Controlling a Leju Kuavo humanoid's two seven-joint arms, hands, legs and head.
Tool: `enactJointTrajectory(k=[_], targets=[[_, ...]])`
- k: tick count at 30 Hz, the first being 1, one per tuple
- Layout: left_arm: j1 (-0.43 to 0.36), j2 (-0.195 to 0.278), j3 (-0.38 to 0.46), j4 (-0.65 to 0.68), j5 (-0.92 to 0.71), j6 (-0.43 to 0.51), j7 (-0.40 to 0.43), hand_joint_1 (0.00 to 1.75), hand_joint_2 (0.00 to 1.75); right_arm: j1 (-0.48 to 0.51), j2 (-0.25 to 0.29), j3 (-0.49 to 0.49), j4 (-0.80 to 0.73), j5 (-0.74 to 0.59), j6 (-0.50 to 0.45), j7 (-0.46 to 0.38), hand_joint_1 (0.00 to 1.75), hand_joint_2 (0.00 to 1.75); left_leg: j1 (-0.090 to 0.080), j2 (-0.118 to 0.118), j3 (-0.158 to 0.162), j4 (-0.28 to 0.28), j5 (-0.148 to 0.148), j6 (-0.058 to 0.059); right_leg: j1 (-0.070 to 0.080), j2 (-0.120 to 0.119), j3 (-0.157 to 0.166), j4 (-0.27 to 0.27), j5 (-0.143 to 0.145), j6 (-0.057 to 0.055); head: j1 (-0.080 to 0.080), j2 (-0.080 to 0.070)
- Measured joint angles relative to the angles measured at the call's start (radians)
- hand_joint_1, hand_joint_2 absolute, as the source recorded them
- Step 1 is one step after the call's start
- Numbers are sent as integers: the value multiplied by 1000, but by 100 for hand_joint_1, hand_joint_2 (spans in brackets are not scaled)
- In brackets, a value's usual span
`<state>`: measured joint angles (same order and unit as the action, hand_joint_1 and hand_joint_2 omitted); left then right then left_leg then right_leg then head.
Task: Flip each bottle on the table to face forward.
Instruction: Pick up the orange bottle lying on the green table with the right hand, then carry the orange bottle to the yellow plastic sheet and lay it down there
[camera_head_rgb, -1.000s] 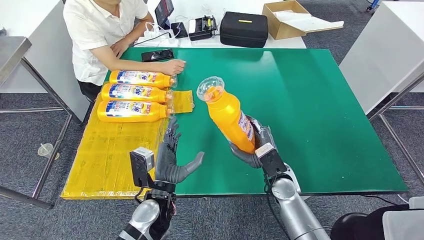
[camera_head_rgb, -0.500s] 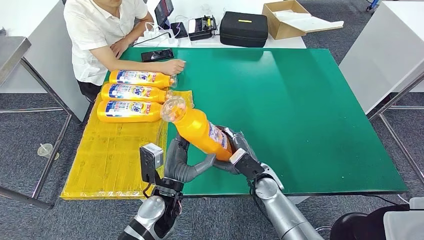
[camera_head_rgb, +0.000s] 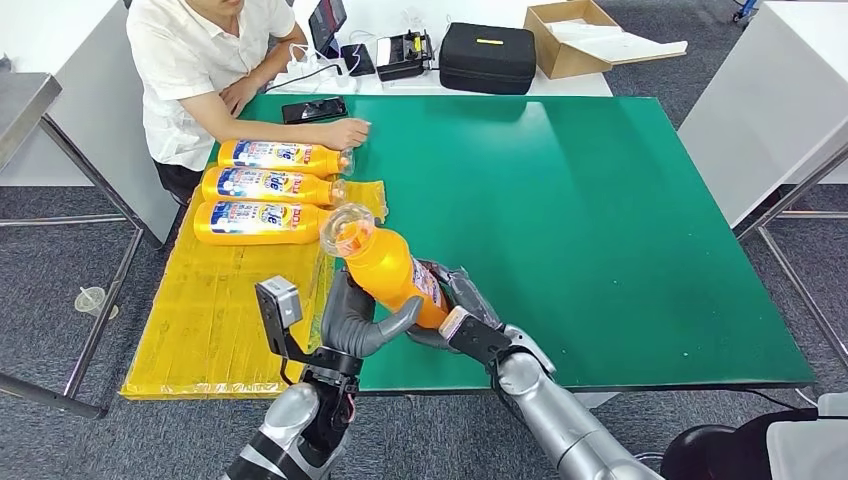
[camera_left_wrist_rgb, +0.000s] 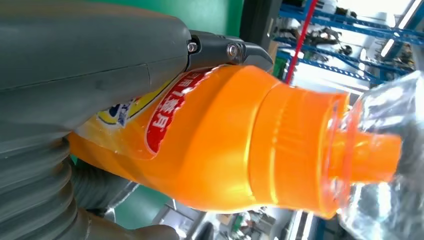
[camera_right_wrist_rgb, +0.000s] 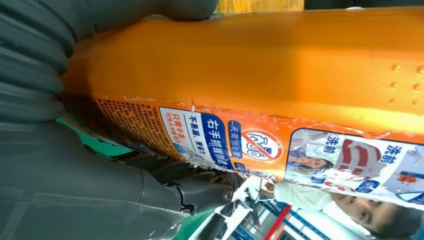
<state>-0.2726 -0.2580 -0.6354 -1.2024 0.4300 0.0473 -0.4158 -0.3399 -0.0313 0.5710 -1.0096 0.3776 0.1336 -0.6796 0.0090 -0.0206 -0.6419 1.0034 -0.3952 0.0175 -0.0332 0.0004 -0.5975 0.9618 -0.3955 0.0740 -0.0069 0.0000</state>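
Note:
An orange bottle (camera_head_rgb: 388, 268) with a clear cap hangs tilted over the near edge of the green table (camera_head_rgb: 600, 200), cap pointing up and to the left. My right hand (camera_head_rgb: 462, 305) grips its lower end from the right. My left hand (camera_head_rgb: 352, 322) is open beside its middle on the left, thumb across the body. In the left wrist view the bottle (camera_left_wrist_rgb: 240, 145) lies above the thumb of that hand (camera_left_wrist_rgb: 75, 60). In the right wrist view the printed label of the bottle (camera_right_wrist_rgb: 280, 65) sits against my right hand (camera_right_wrist_rgb: 60, 175). Three orange bottles (camera_head_rgb: 270, 186) lie on their sides, labels up, on a yellow mat (camera_head_rgb: 220, 310).
A person in a white shirt sits at the far left corner, one hand (camera_head_rgb: 345, 132) by the farthest bottle's cap. A black phone (camera_head_rgb: 314, 109) lies near them. A black case (camera_head_rgb: 488, 58) and a cardboard box (camera_head_rgb: 580, 35) stand behind the table.
My right hand has carried the bottle down and to the left, tilting it lower. My left hand, still open, is now beside the bottle's middle.

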Motion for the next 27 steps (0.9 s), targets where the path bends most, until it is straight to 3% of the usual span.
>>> enactJointTrajectory(k=[9,14,18,19,27], targets=[[-8,1,34,2,103,-159,32,0,175,-39,-13,53,30,-18,32,-23,175,175,0,0,0,0,0,0,0,0,0,0,0,0,0,0],[-16,1,38,11,107,-186,37,2,175,-49,-17,79,36,-22,32,-23,175,175,0,0,0,0,0,0,0,0,0,0,0,0,0,0],[-26,1,31,23,62,-181,16,168,175,-54,-18,93,37,-40,43,-23,175,175,0,0,0,0,0,0,0,0,0,0,0,0,0,0],[-27,1,30,25,53,-181,9,175,175,-55,-18,95,37,-49,50,-23,175,175,0,0,0,0,0,0,0,0,0,0,0,0,0,0],[-30,1,28,28,27,-189,-23,175,175,-53,-27,101,29,-89,94,-23,175,175,0,0,0,0,0,0,0,0,0,0,0,0,0,0]])
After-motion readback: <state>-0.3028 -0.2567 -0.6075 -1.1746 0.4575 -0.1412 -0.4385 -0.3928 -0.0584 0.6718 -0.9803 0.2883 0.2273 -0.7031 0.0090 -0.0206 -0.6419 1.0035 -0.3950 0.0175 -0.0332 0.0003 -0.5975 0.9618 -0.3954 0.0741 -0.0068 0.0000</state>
